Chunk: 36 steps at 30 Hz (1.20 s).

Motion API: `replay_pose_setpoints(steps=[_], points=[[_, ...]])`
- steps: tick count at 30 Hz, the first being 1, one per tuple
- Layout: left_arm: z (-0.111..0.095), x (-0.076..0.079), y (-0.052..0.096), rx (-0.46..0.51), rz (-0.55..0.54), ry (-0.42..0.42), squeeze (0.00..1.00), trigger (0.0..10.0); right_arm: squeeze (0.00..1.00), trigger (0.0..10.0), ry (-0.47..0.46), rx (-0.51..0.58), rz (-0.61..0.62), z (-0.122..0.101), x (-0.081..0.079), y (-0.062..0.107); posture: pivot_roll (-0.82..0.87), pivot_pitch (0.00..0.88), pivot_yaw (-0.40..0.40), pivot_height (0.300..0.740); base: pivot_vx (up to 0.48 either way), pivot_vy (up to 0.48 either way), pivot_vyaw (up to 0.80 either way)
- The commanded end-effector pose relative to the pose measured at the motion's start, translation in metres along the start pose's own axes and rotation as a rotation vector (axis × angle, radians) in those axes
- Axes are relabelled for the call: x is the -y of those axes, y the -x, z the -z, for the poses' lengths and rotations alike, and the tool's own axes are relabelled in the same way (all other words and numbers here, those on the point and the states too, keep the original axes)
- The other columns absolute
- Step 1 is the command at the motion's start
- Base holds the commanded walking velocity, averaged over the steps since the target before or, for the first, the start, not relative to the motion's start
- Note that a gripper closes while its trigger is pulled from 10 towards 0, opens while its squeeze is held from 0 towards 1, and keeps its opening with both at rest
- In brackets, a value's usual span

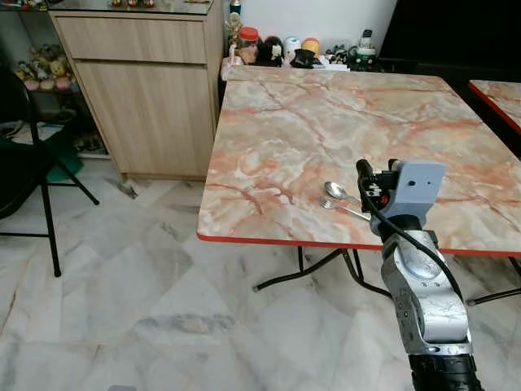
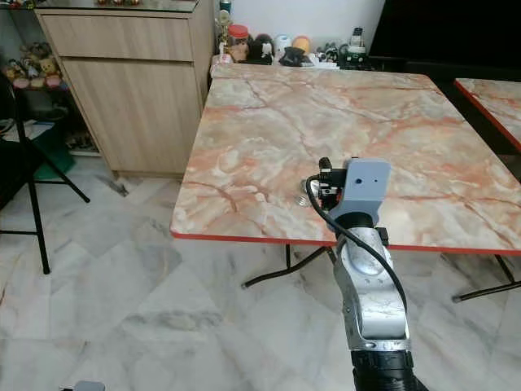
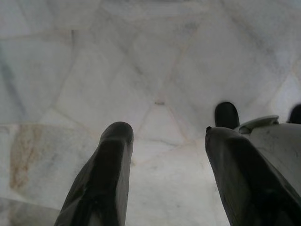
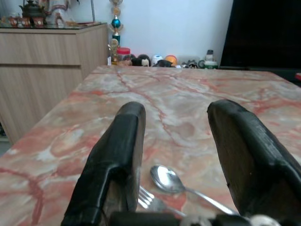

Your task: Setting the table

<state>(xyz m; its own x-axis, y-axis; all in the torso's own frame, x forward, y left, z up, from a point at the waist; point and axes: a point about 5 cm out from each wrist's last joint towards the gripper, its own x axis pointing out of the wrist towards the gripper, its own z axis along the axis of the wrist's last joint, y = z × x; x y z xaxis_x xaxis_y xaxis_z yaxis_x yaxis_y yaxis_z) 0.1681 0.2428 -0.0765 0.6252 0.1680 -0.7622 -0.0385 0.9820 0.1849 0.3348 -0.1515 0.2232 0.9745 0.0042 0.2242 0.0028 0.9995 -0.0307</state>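
Note:
A silver spoon (image 1: 334, 191) and a fork (image 1: 335, 206) lie side by side on the marble-patterned table (image 1: 326, 122), close to its red front edge. My right gripper (image 4: 176, 110) hovers well above and behind them, open, with nothing between its fingers. In the right wrist view the spoon (image 4: 165, 178) and the fork (image 4: 149, 201) sit low between the two black fingers (image 4: 120, 150). My left gripper (image 3: 167, 134) hangs open over the floor tiles, holding nothing.
A wooden cabinet (image 1: 146, 90) stands left of the table, with a black folding chair (image 1: 32, 171) further left. Jars and small figurines (image 1: 293, 50) line the table's far edge. A second table (image 1: 501, 94) stands at the right. Marble floor (image 1: 122, 309) lies in front.

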Motion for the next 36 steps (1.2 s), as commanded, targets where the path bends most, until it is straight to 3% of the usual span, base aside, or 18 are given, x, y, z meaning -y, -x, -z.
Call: replay_pose_setpoints(steps=[1,13,26,36], points=[[0.007,0.000,0.002,-0.023,0.004,-0.006,0.00,10.0,0.00,10.0,-0.001,0.001,0.015,-0.001,0.004,0.000,0.02,0.170,-0.024,0.740,0.307,0.000,0.00],[0.006,-0.001,0.002,-0.018,-0.006,-0.010,0.00,10.0,0.00,10.0,0.002,-0.009,0.007,0.000,0.003,0.002,0.02,0.171,-0.024,0.740,0.199,0.000,0.00],[0.009,0.002,0.002,-0.027,0.005,-0.015,0.00,10.0,0.00,10.0,0.110,-0.091,0.023,0.008,0.032,0.011,0.01,0.175,-0.027,0.740,0.000,0.000,0.00],[0.007,0.003,0.002,-0.017,0.005,-0.006,0.00,10.0,0.00,10.0,0.033,-0.025,-0.049,0.000,0.006,0.011,0.02,0.173,-0.026,0.740,0.081,0.000,0.00]])
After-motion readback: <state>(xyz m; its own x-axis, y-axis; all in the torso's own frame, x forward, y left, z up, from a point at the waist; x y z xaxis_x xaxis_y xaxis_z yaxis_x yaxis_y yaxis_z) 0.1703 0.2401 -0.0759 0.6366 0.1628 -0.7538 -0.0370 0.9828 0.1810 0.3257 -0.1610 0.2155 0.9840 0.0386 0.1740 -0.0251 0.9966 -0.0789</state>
